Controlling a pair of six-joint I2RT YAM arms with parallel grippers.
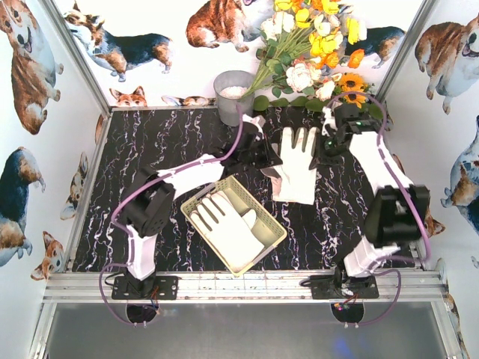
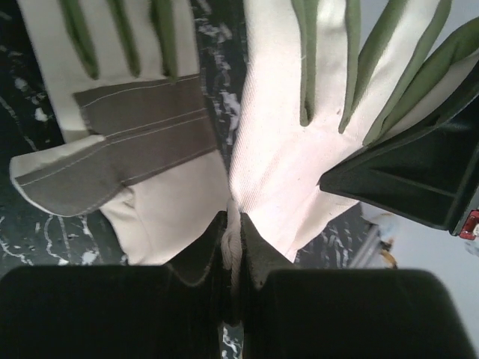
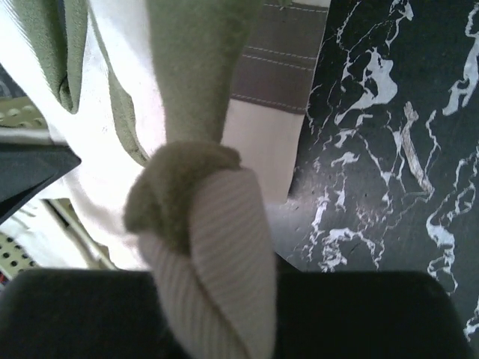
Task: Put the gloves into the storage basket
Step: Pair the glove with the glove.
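Toward the far edge of the tabletop (image 1: 150,157), about midway along it, I hold one cream-white glove (image 1: 298,149) between both grippers. My left gripper (image 2: 233,250) is pinched fully together on a thin fold at the glove's edge, up by the base of the fingers. My right gripper (image 1: 325,152) is clamped tight on a finger or thumb of the same glove, the cloth rolled into a lump between the jaws. The glove is spread out with its fingers pointing to the far edge; whether it is clear of the tabletop I cannot tell.

A second glove (image 2: 142,142) lies flat on the tabletop just beside the held one, its grey palm patch facing up.

The storage basket (image 1: 263,209) sits nearer the near edge, around the middle, turned at a slant, its far corner close to the held glove. At least one more white glove (image 1: 224,224) lies inside it.

A grey bucket (image 1: 233,96) stands at the far edge, just beside a bunch of flowers (image 1: 310,45).
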